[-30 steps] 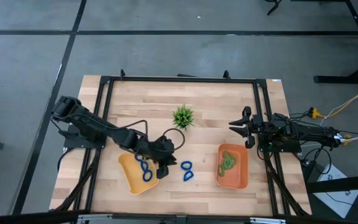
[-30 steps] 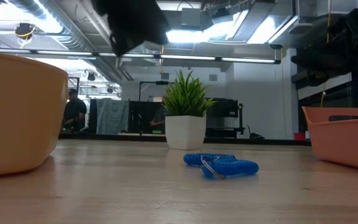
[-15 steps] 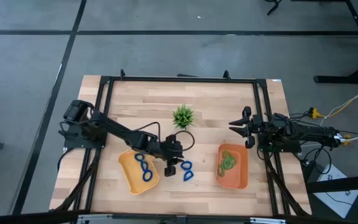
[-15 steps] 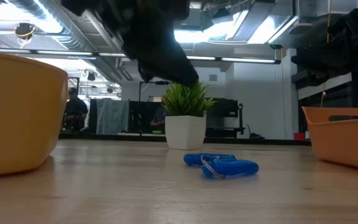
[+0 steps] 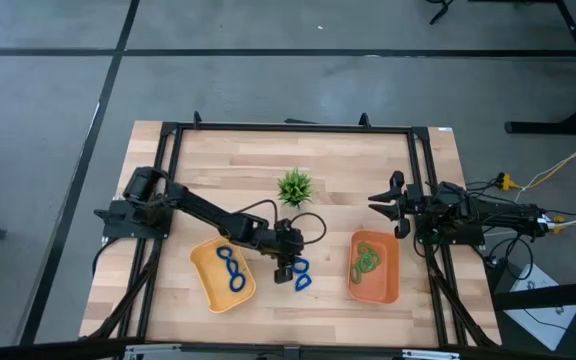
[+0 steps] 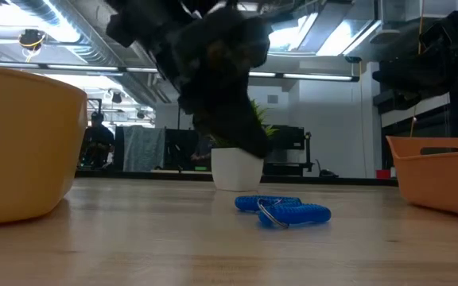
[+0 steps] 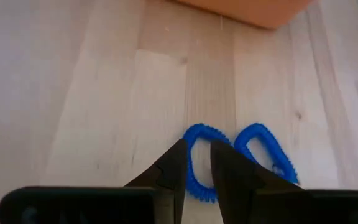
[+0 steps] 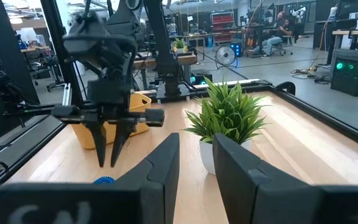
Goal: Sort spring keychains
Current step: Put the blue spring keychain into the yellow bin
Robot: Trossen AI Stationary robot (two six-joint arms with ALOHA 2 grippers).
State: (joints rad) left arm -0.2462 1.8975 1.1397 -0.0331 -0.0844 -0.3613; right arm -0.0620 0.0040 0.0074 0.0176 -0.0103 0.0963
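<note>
**Last blue coils on the wood**

The left gripper hangs over the blue spring keychains, lying between the yellow tray and orange tray, fingers slightly parted, holding nothing. They look light, springy, likely to squirm; pinch one loop's coil. The right gripper waits aside, part-open, empty.

Grey concrete floor, ceiling strip lights, workshop benches behind
</note>
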